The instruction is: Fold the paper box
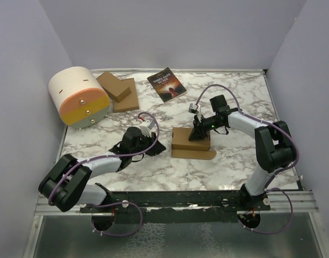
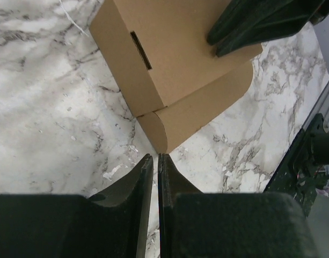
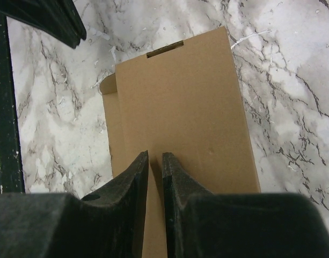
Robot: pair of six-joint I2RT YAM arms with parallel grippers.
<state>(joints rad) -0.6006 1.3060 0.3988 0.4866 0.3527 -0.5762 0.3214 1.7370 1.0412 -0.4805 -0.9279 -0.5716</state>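
Observation:
The paper box (image 1: pixel 181 138) is a low brown carton in the middle of the marble table, and a rounded flap (image 1: pixel 199 155) lies flat along its near side. My right gripper (image 1: pixel 198 134) points down onto the carton's top (image 3: pixel 180 97). Its jaws are almost shut, with a thin gap and nothing between them. My left gripper (image 1: pixel 156 146) hovers low over the table just left of the carton, shut and empty. Its tips (image 2: pixel 155 156) are close to the flap's left end (image 2: pixel 161 141) without touching it. A slot (image 2: pixel 141 50) shows near the top's edge.
A round cream-and-orange container (image 1: pixel 78 97) stands at the back left. Beside it is a stack of flat cardboard pieces (image 1: pixel 118 91). A dark-covered book (image 1: pixel 166 84) lies at the back centre. Grey walls close in three sides, and a metal rail (image 1: pixel 175 199) runs along the near edge.

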